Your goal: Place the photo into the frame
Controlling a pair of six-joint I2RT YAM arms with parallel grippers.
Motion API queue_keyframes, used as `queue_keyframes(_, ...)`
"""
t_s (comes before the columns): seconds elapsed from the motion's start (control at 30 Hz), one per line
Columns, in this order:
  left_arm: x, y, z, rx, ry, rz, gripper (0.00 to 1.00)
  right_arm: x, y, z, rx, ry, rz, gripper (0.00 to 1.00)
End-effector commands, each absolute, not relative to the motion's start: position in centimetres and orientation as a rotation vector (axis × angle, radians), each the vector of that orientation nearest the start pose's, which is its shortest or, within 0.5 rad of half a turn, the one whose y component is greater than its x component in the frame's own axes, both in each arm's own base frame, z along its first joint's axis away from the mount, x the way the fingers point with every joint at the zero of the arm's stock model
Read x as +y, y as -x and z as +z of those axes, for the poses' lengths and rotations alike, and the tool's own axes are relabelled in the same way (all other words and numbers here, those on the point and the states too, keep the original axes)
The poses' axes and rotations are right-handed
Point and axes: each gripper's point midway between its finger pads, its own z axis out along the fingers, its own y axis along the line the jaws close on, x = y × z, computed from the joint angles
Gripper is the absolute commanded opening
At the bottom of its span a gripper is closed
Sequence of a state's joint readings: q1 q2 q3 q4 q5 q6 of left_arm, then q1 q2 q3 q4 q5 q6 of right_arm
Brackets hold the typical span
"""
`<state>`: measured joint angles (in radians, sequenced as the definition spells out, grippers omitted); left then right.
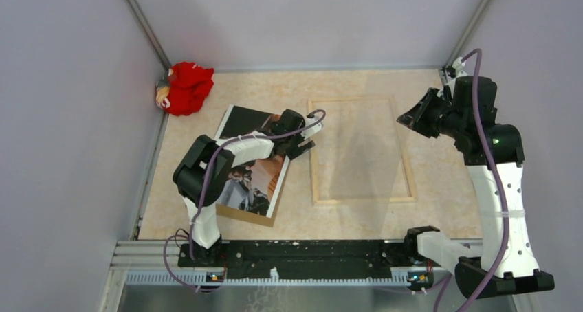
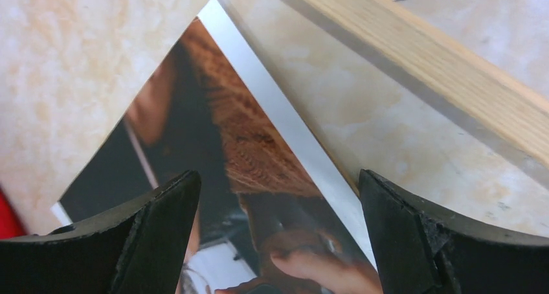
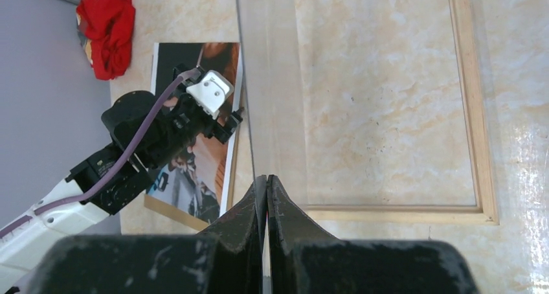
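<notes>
Left wrist | photo [image 2: 239,138]: glossy, dark-brown imagery, white border | frame [image 2: 440,67]: pale wood

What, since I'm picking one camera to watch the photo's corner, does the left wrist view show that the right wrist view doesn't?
Only left wrist: a white-bordered corner of the photo close up, between the open left hand's fingers. Only right wrist: the left arm, the right hand shut on a clear sheet. Both: the red cloth, the photo and the frame's wood rail.
</notes>
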<state>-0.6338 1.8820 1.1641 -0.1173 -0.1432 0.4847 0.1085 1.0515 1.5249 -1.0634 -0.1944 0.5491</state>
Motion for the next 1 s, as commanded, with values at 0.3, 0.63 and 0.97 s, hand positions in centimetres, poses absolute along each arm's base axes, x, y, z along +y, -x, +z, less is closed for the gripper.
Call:
queue_keyframes(0.3,-16.0,-42.8,3.3,2.158,-1.128,0.336,0.99,8.5,-25.8,35.0,2.146,-0.329,0.591,0.0)
queue_keyframes(0.63,-27.9,-38.7,9.2,2.239,-1.055,-0.47,0.99,8.1,-25.7,35.8,2.147,-0.326,0.56,0.0)
queue_keyframes(0.97,-31.8,-38.4,6.4,2.403,-0.934,-0.641,0.99,7.4,-24.7,36.1,2.151,-0.332,0.516,0.0)
